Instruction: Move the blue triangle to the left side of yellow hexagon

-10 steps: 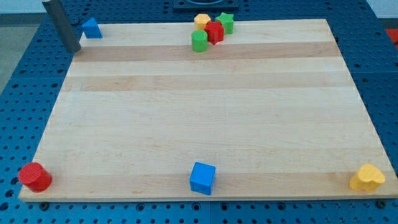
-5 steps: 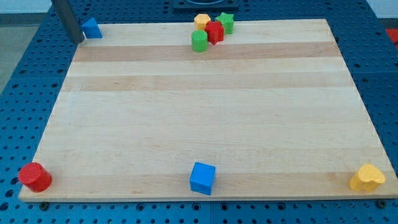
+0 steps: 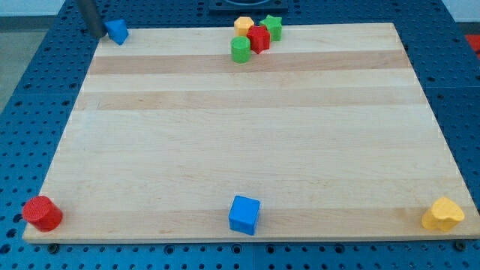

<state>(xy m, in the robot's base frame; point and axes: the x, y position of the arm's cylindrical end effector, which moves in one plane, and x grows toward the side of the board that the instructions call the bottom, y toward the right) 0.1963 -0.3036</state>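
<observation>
The blue triangle [image 3: 117,31] sits at the board's top left corner. My tip [image 3: 95,31] is just to its left, touching or nearly touching it, off the board's edge. The yellow hexagon [image 3: 244,25] sits at the top middle of the board, in a tight cluster with a red block [image 3: 259,38], a green star [image 3: 273,27] and a green cylinder [image 3: 240,50].
A red cylinder [image 3: 42,214] stands at the bottom left corner, a blue cube [image 3: 244,214] at the bottom middle, a yellow heart-like block [image 3: 443,214] at the bottom right. The wooden board [image 3: 247,142] lies on a blue perforated table.
My tip has moved up and to the right, from below-left of the blue triangle to right beside it. The triangle has shifted slightly right and turned.
</observation>
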